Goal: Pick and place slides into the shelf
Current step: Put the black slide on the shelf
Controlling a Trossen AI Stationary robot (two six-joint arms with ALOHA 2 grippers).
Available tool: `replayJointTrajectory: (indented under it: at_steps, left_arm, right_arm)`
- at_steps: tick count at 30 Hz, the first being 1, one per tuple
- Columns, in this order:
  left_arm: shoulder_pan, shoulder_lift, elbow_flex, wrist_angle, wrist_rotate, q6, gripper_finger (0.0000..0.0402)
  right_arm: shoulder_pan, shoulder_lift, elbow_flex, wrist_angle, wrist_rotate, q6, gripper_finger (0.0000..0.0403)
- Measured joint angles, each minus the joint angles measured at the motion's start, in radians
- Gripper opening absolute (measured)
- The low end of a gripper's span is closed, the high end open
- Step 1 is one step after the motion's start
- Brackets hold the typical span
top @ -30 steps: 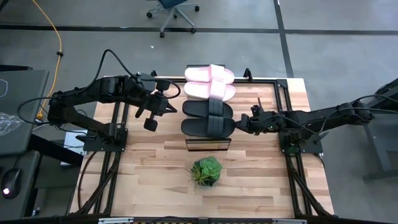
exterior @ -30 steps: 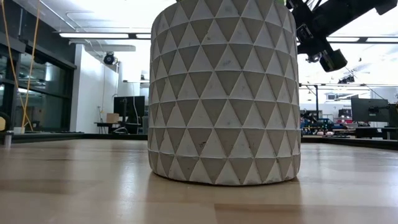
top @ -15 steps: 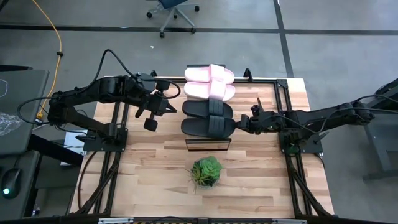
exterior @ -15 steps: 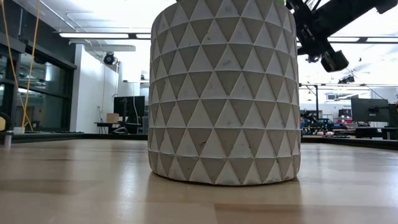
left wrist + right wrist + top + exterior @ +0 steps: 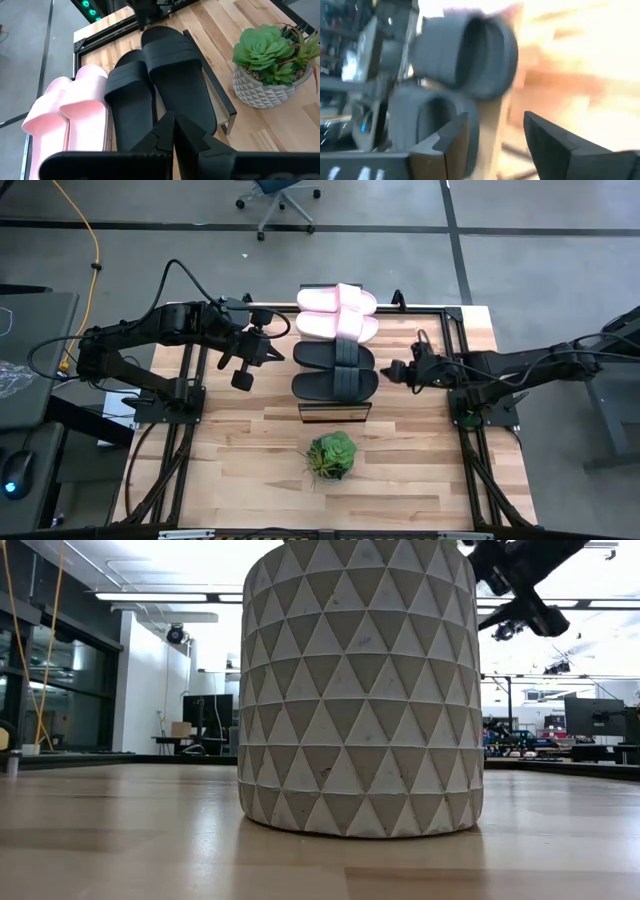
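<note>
All four slides lie side by side on the shelf (image 5: 335, 412) at the table's (image 5: 250, 470) far middle: two pink slides (image 5: 337, 312) farthest back, two black slides (image 5: 334, 369) nearer the plant (image 5: 331, 454); the right gripper (image 5: 392, 371) sits just beside the black pair, fingers (image 5: 547, 142) spread, holding nothing; the left gripper (image 5: 240, 379) hovers left of the slides, fingers (image 5: 187, 136) pressed together, empty.
</note>
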Motion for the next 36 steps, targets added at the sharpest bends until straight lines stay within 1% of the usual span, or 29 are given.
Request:
replayJointTrajectory:
  at_steps: [3,6,9,11,14,17,21,23,25,27,29,32,34,36]
  left_arm:
    - [0.000,0.000,0.000,-0.001,-0.006,-0.002,0.0000]
    - [0.002,0.005,0.000,0.000,-0.008,-0.006,0.0000]
    - [0.003,0.031,0.000,0.011,-0.019,-0.020,0.0000]
    - [0.003,0.063,0.000,0.027,-0.004,-0.033,0.0000]
    - [0.002,0.124,0.000,0.054,0.032,-0.029,0.0000]
    - [0.001,0.183,0.000,0.076,0.011,-0.040,0.0000]
    - [0.002,0.231,0.000,0.130,-0.017,-0.072,0.0000]
    - [0.002,0.247,0.000,0.176,-0.018,-0.090,0.0000]
    - [0.002,0.257,0.000,0.197,-0.018,-0.142,0.0000]
    - [0.002,0.268,0.000,0.219,-0.017,-0.200,0.0000]
    - [0.002,0.272,0.000,0.209,-0.019,-0.238,0.0000]
    - [0.002,0.285,0.001,0.222,-0.046,-0.246,0.0000]
    - [0.002,0.290,-0.001,0.218,-0.046,-0.261,0.0000]
    - [0.002,0.303,0.002,0.240,-0.043,-0.272,0.0000]
  right_arm:
    - [-0.001,-0.005,0.034,-0.028,0.088,-0.042,0.0180]
    - [-0.001,-0.007,0.070,-0.027,0.141,-0.117,0.0181]
    - [-0.002,0.000,0.105,-0.027,0.175,-0.202,0.0178]
    - [-0.009,0.011,0.120,-0.034,0.174,-0.230,0.0167]
    - [-0.024,0.040,0.133,-0.032,0.148,-0.276,0.0138]
    - [-0.040,0.069,0.136,-0.005,0.110,-0.332,0.0098]
    - [-0.050,0.075,0.137,0.043,0.061,-0.419,0.0030]
    - [-0.056,0.071,0.137,0.048,0.046,-0.469,0.0008]
    - [-0.069,0.070,0.137,0.057,0.010,-0.492,0.0010]
    - [-0.092,0.070,0.137,0.044,-0.059,-0.504,0.0014]
    - [-0.112,0.074,0.136,0.037,-0.116,-0.524,0.0007]
    - [-0.134,0.075,0.135,0.033,-0.141,-0.575,0.0003]
    - [-0.151,0.074,0.135,0.042,-0.151,-0.582,0.0003]
    - [-0.170,0.075,0.135,0.042,-0.183,-0.597,0.0001]
